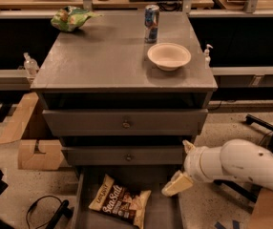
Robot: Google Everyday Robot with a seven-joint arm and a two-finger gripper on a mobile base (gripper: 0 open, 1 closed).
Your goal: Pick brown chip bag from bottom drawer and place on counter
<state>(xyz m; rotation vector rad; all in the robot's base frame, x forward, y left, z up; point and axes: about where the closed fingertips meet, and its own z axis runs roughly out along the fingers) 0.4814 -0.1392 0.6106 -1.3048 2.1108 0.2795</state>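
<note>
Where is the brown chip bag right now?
The crinkly tan and brown chip bag lies in the open grey bottom drawer, low in the view; the claw hangs just to its right.

Smooth cream jaws at the right rim of the matt grey bottom drawer (161,213); crinkly, glossy brown chip bag (120,205) to their left.

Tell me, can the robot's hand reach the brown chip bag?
Probably yes. The bottom drawer is open, the brown chip bag lies uncovered inside, and the hand hovers beside it at the drawer's edge, nothing between.
</note>
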